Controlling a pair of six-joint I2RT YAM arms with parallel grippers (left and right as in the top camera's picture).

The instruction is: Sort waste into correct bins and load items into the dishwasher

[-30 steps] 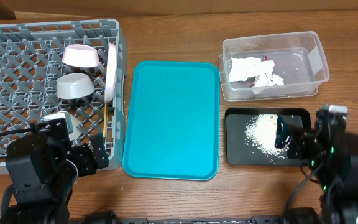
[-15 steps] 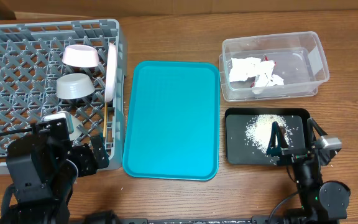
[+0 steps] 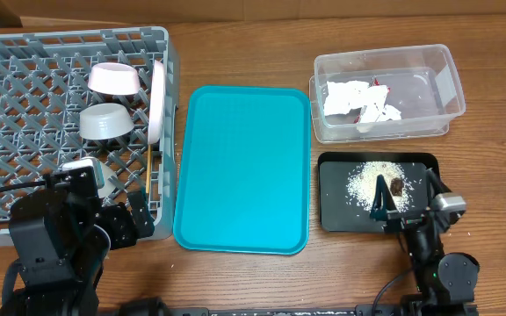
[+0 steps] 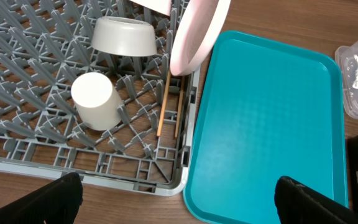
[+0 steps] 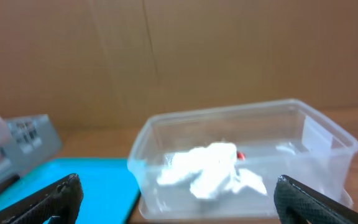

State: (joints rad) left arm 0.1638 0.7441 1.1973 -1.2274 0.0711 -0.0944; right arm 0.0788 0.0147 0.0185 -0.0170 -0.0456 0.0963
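The grey dish rack (image 3: pixel 25 79) holds a pinkish-white bowl (image 3: pixel 114 79), a grey bowl (image 3: pixel 105 121), an upright white plate (image 3: pixel 156 101), a white cup (image 4: pixel 95 99) and two chopsticks (image 4: pixel 166 102). The clear tub (image 3: pixel 442 83) holds crumpled paper scraps (image 3: pixel 358 99). The black tray (image 3: pixel 336 206) holds rice (image 3: pixel 367 180) and a brown lump (image 3: pixel 396 185). My left gripper (image 4: pixel 179 205) is open and empty at the rack's front right corner. My right gripper (image 3: pixel 407 202) is open and empty over the black tray's front edge, facing the tub (image 5: pixel 241 155).
A large teal tray (image 3: pixel 242 167) lies between the rack and the bins. Bare wood runs along the table's front edge. A brown cardboard wall stands behind the tub in the right wrist view.
My right arm has swung from the right side to the front of the black tray. The brown lump now shows on the rice. The left arm has not moved.
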